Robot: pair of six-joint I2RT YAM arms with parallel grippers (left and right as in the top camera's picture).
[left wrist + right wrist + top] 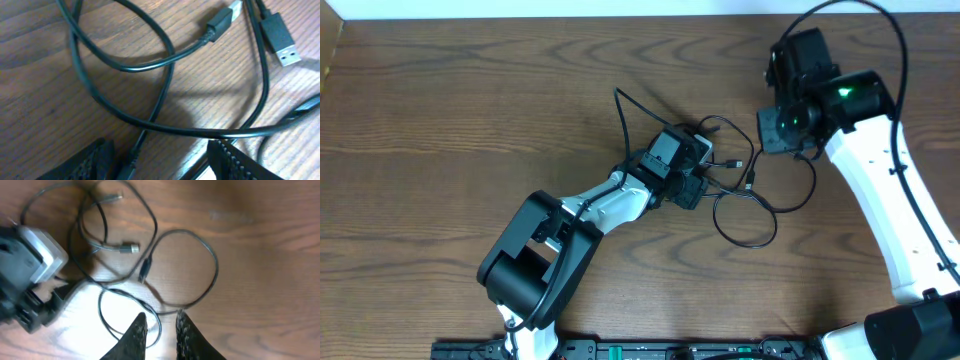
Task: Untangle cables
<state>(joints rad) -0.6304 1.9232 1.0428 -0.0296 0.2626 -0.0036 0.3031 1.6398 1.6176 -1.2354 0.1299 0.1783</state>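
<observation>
Status: untangling incomplete. The cables (200, 132) lie on the desk (470, 100) as loose dark loops that cross one another in several places, with their plugs free. No cord is drawn clear of the other, so I judge that most of the separating remains.

Left gripper (160, 150): fingers spread, low over the tangle, one strand running between them unpinched.

Right gripper (159, 317): fingers narrowly parted, holding nothing, one loop just past their tips.

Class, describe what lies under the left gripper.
Black cables loop and cross on the wooden table. One strand runs between the fingers of the left gripper. From overhead, the gripper covers that part of the tangle.
</observation>
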